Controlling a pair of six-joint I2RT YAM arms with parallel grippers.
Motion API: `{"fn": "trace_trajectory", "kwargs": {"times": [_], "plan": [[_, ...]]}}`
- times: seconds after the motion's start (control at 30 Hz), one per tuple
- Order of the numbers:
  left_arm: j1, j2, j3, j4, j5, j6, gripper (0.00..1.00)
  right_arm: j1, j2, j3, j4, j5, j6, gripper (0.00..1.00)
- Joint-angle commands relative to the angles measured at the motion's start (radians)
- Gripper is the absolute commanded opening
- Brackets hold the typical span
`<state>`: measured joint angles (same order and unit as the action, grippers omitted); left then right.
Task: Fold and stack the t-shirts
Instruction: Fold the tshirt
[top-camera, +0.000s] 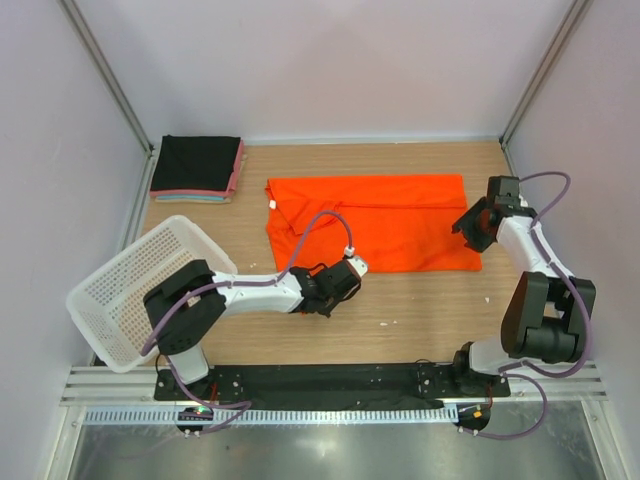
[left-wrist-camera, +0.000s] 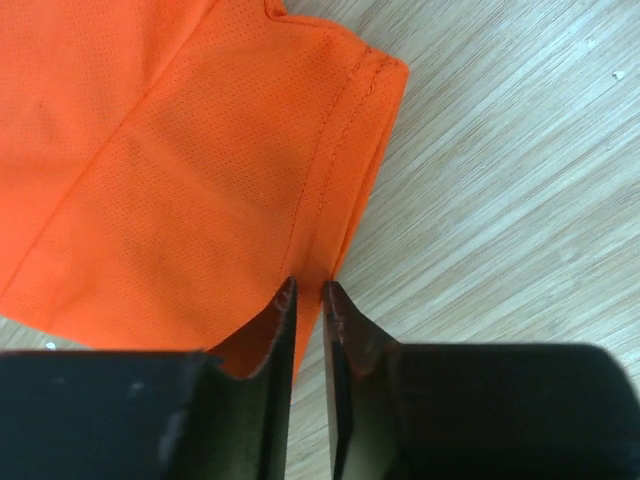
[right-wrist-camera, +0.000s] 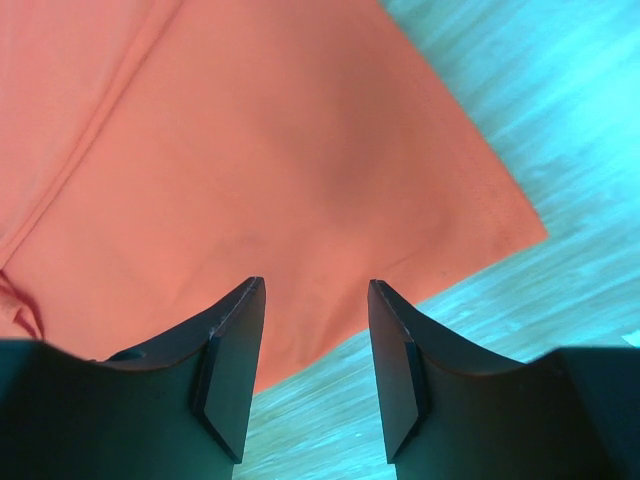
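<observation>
The orange-red t-shirt lies flat, folded lengthwise, in the middle of the table. My left gripper is at the shirt's front edge. In the left wrist view it is shut to a thin slit just above the shirt's hemmed edge, and wood shows through the slit. My right gripper is at the shirt's right end. In the right wrist view it is open and empty over the shirt's corner. A folded stack with the black t-shirt on top of the pink and teal ones sits at the back left.
A white mesh basket lies tilted at the left front, beside the left arm's base. Bare wooden table lies in front of the orange shirt. Walls close in the back and both sides.
</observation>
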<state>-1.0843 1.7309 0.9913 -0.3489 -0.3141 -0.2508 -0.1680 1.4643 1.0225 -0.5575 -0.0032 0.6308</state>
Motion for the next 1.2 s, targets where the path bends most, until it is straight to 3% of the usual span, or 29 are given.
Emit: {"fn": "trace_trajectory", "kwargs": {"times": [0.0,0.13,0.4,0.63,1.17], "plan": [[0.0,-0.016,-0.016,-0.004,-0.008,-0.004,0.16,-0.059,-0.055,-0.038,-0.036,0.058,0.03,0.51],[0.0,-0.085,-0.006,-0.032,-0.005,-0.016,0.0,-0.1,-0.084,-0.111,-0.033,0.092,0.056,0.51],[0.0,-0.131,0.027,-0.088,0.016,-0.033,0.0,-0.153,-0.055,-0.157,-0.022,0.138,0.06,0.51],[0.0,-0.171,0.017,-0.076,0.053,-0.038,0.0,-0.177,-0.003,-0.234,0.102,0.114,0.081,0.5],[0.0,-0.139,0.006,-0.058,0.122,-0.067,0.0,-0.18,0.062,-0.233,0.125,0.224,0.086,0.43]]}}
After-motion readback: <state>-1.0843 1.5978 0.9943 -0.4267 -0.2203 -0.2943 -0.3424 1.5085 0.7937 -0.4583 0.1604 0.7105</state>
